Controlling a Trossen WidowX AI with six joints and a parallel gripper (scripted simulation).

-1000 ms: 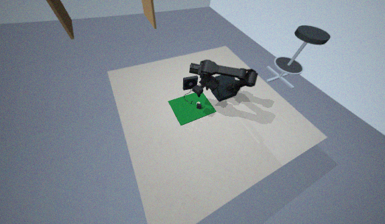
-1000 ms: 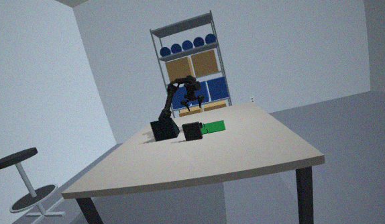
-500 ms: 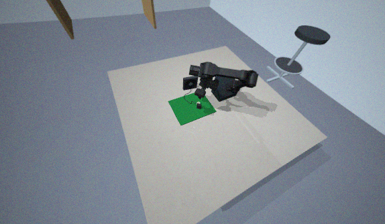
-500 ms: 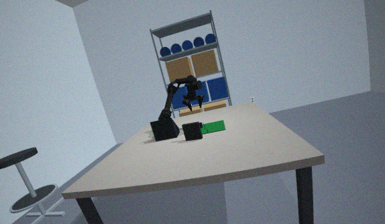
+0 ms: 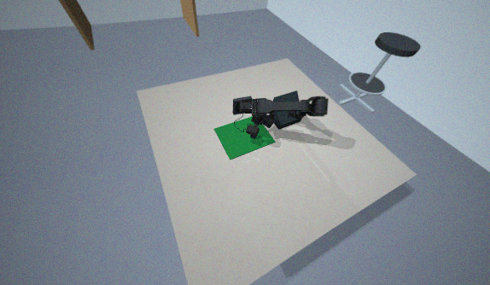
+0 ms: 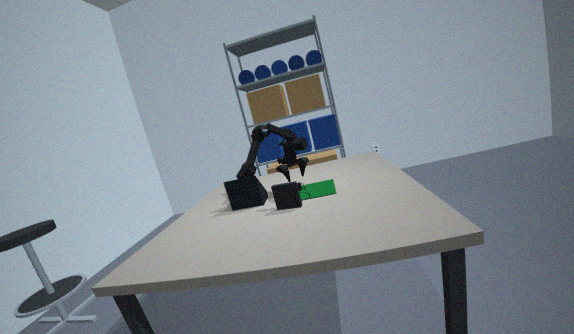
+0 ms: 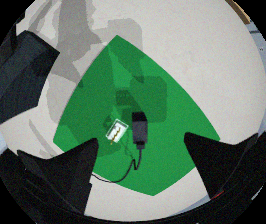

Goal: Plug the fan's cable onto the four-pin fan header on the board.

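The green board [image 5: 231, 144] [image 6: 322, 188] [image 7: 184, 122] lies flat on the table. In the wrist view, the white four-pin header [image 7: 117, 131] stands on it with its gold pins showing. The dark cable plug [image 7: 140, 129] is just right of the header, apart from it, its cable [image 7: 115, 181] [image 5: 235, 124] leaving from its lower end. The black fan [image 5: 242, 105] [image 6: 287, 195] stands beside the board. My gripper [image 7: 142, 140] [image 6: 296, 177] is wide open and empty above the board. In the wrist view the plug shows between the fingertips, not touched. The arm hides part of the board in the top view.
The arm's dark base block [image 6: 244, 194] [image 7: 21, 77] stands on the table [image 5: 231, 213] [image 6: 291, 240] beside the board. The fan's cable curves loosely over the board's edge. A stool [image 5: 397, 43] [image 6: 23, 236] and a shelf rack [image 6: 271, 41] stand off the table.
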